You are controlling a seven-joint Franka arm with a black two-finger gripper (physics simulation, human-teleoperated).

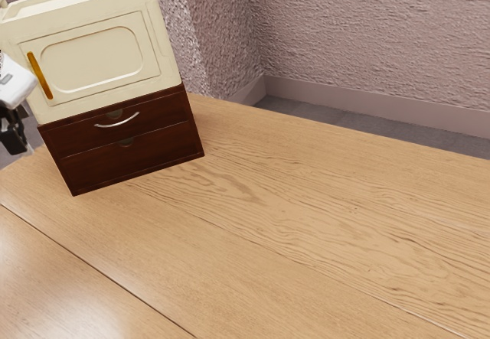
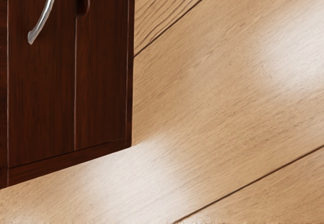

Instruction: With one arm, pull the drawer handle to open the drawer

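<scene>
Fingers: parted or closed, cannot tell; the black two-finger gripper (image 1: 15, 134) is partly cut off at the exterior view's left edge, small and dark against what lies behind it. White hand section (image 1: 15, 83) just above it.

Task's thing: thin, curved, silvery metal drawer handle (image 1: 117, 121), mounted on the upper drawer (image 1: 157, 115) of a dark red-brown wooden two-drawer chest (image 1: 138, 172). Gripper well apart from the handle, off toward the exterior view's left. Upper drawer shut, its front level with the lower drawer (image 1: 145, 152), also shut.

Exterior view gives the whole stack: chest standing on a pale wood-grained table (image 1: 306, 224), and on the chest a cream box-shaped cabinet (image 1: 164, 52) with a rounded panel on its door (image 1: 96, 57) and an upright amber bar handle (image 1: 40, 76). Beyond: rough pinkish wall (image 1: 367, 40), plain baseboard (image 1: 344, 105), strip of grey floor (image 1: 383, 131).

Wrist view is a close look at the chest front. One end of the silvery handle meets the upper drawer's face; the rest of the bar runs up to the frame's border. Half-round finger notch (image 2: 82, 0) clearly recessed into the lower drawer; part of another, the upper drawer's, near the handle. A narrow seam divides the two fronts. Past the chest's corner, tabletop with dark board joints and soft patches of glare.
</scene>
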